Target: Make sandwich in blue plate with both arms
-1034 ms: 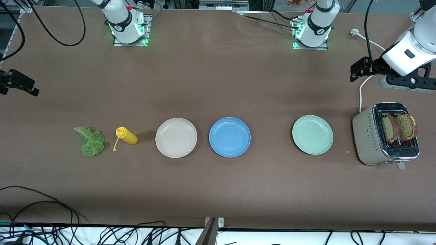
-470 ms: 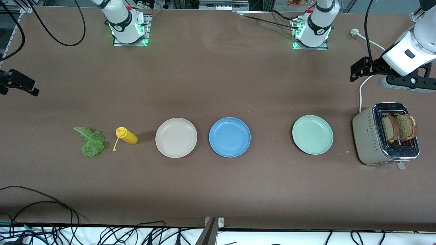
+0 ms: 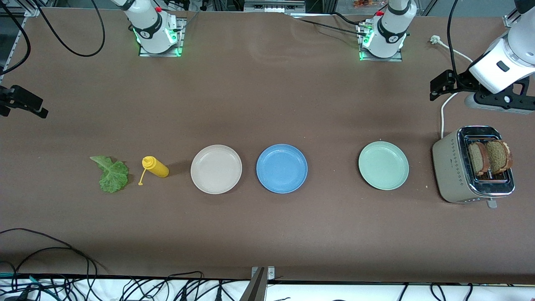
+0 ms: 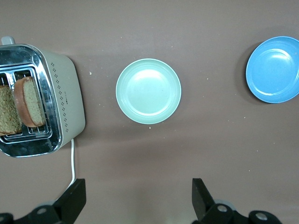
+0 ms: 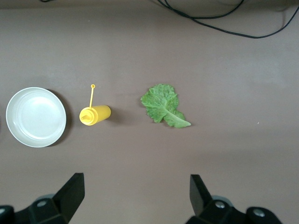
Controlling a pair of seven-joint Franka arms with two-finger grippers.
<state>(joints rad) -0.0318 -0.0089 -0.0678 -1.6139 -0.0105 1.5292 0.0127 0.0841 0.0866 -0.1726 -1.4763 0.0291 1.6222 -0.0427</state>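
The blue plate (image 3: pixel 281 168) (image 4: pixel 273 70) sits bare in the middle of the row of plates. Two brown bread slices (image 3: pixel 478 158) (image 3: pixel 498 156) stand upright in the toaster (image 3: pixel 453 171) (image 4: pixel 65 98) at the left arm's end. A green lettuce leaf (image 3: pixel 112 174) (image 5: pixel 163 107) lies flat at the right arm's end. My left gripper (image 3: pixel 442 85) (image 4: pixel 138 191) hangs open and holds nothing, high over bare table beside the toaster's cord. My right gripper (image 3: pixel 29 104) (image 5: pixel 136 184) is open too, high over bare table by the lettuce.
A beige plate (image 3: pixel 216 169) (image 5: pixel 36 116) and a pale green plate (image 3: pixel 383 165) (image 4: pixel 148 91) flank the blue one. A yellow squeeze bottle (image 3: pixel 155 167) (image 5: pixel 95 115) lies between lettuce and beige plate. A white cord (image 3: pixel 443 115) trails from the toaster. Cables hang at the table's near edge.
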